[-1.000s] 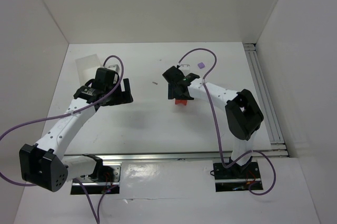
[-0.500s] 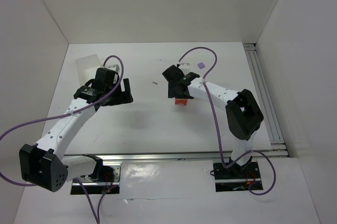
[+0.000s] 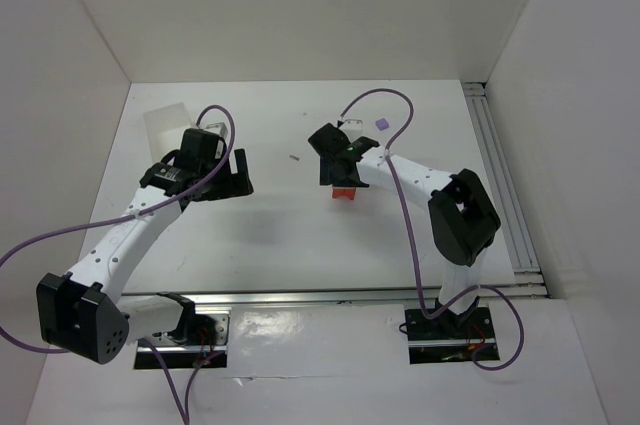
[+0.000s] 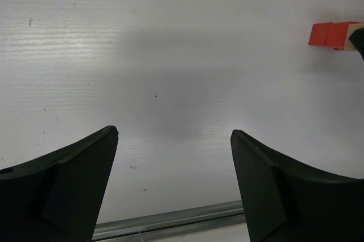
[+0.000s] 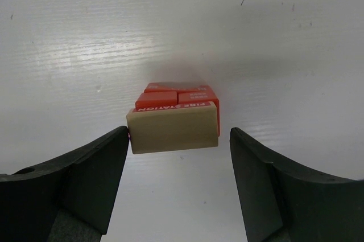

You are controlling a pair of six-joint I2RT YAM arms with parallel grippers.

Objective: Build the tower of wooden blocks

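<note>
The wood block tower (image 5: 181, 97) is a short red-orange stack with a pale tan block (image 5: 173, 128) on top, standing mid-table (image 3: 344, 192). My right gripper (image 5: 178, 132) hovers over it, open. Its left finger is close to the tan block's edge and a clear gap shows at its right finger. A lilac block (image 3: 381, 123) lies alone farther back. My left gripper (image 4: 174, 134) is open over bare table at the left (image 3: 238, 173), holding nothing. The tower shows at the upper right of the left wrist view (image 4: 331, 34).
A translucent white plastic box (image 3: 165, 123) stands at the back left behind the left arm. A tiny dark speck (image 3: 294, 157) lies between the arms. A metal rail (image 3: 500, 175) runs along the table's right edge, and another (image 4: 170, 222) along the near edge.
</note>
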